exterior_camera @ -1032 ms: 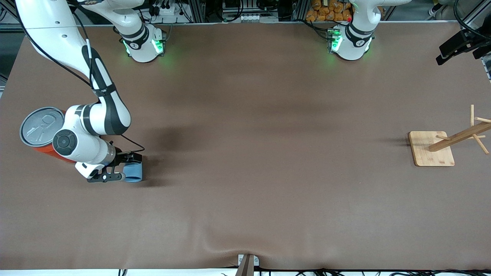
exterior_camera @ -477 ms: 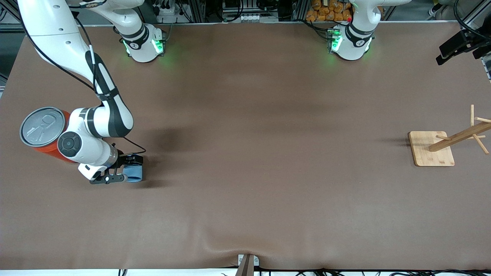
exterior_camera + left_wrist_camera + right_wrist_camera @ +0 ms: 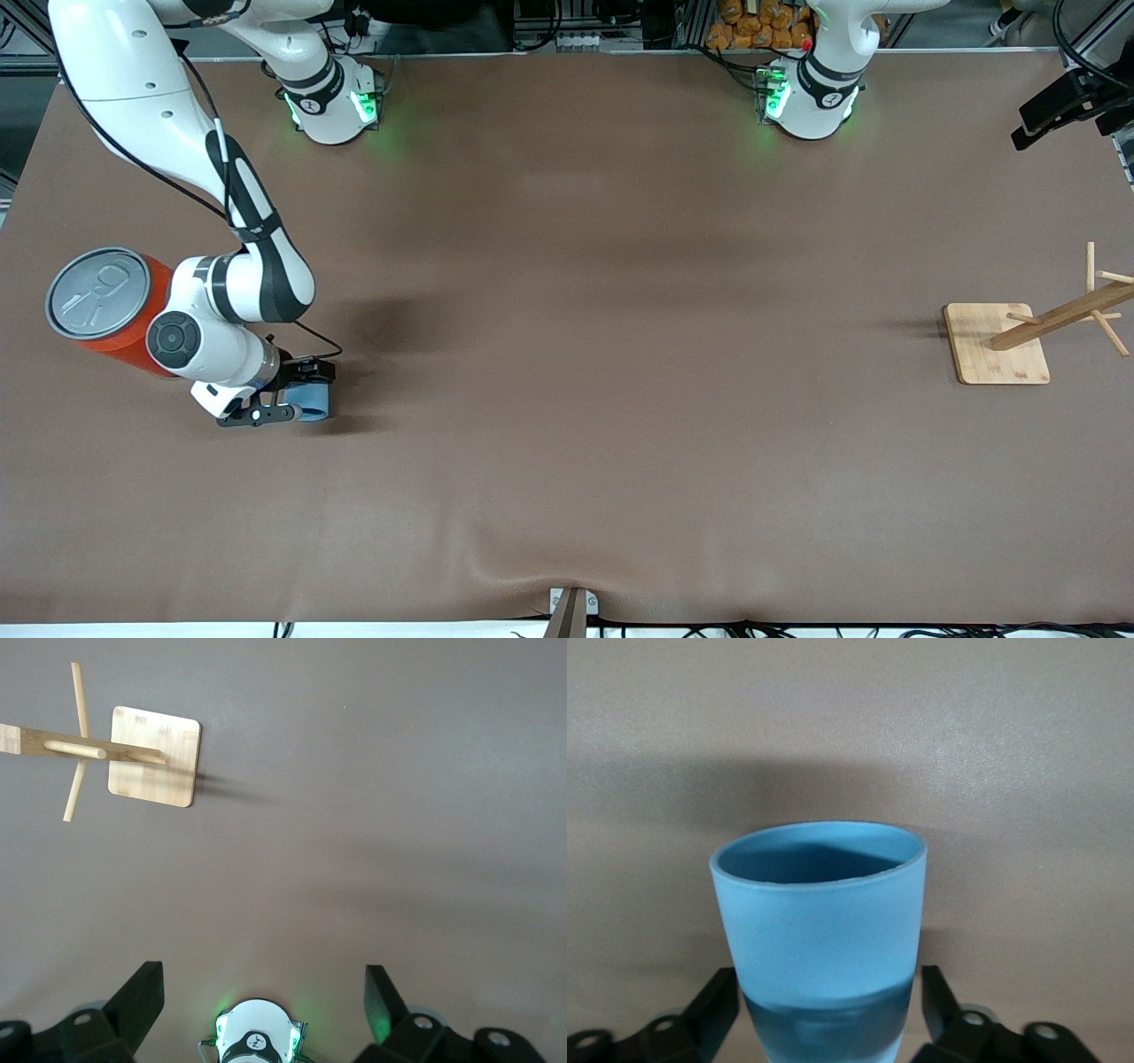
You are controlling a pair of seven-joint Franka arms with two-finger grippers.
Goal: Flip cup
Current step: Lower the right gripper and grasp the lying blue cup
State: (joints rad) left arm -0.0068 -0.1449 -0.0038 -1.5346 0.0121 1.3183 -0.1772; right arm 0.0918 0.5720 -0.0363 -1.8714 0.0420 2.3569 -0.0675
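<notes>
Brown table (image 3: 567,354) | orange can (image 3: 120,323) with grey pull-tab lid, upright, at the right arm's end | wooden peg rack (image 3: 1059,315) on a square wooden base (image 3: 997,346), at the left arm's end, well apart from the can

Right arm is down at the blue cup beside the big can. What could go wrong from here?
1. The right hand straddles the cup low on its tapered wall, with gaps at both fingers; closing there, it might squeeze the cup out.
2. The orange can stands right beside the right arm's wrist; rotating to flip the cup could knock it.
The left hand waits open, high over the table.
</notes>
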